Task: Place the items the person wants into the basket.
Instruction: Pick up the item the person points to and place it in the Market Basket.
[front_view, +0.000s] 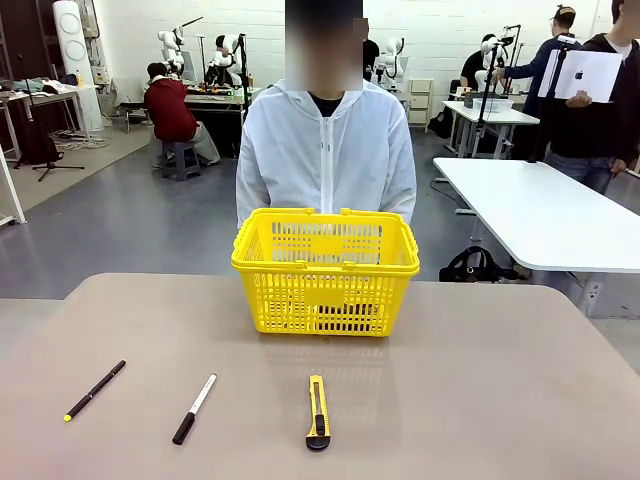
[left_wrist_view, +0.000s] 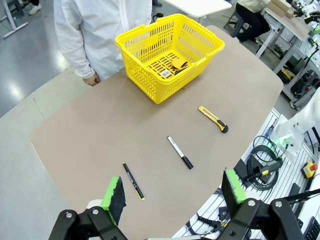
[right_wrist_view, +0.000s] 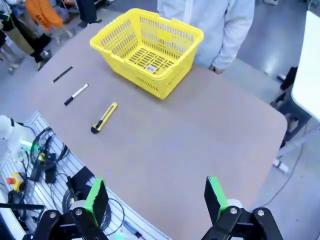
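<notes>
The lattice-walled yellow plastic basket (front_view: 320, 300) is set midway along the far edge of the desk (front_view: 500, 380); the slim yellow-and-black utility knife (front_view: 317, 411) lies by the near edge. The rounded tape measure (left_wrist_view: 178, 65) is seen on the basket floor from the left wrist, screened by lattice from the front. The left end effector (left_wrist_view: 174, 189) and right end effector (right_wrist_view: 156, 195) are spread apart, empty.

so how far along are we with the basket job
Done: the tape measure already lies inside the basket. In hand: nothing; the left gripper and right gripper are both open and empty, raised off the table. Left: the utility knife lies on the table in front of the basket, not yet picked up.
</notes>
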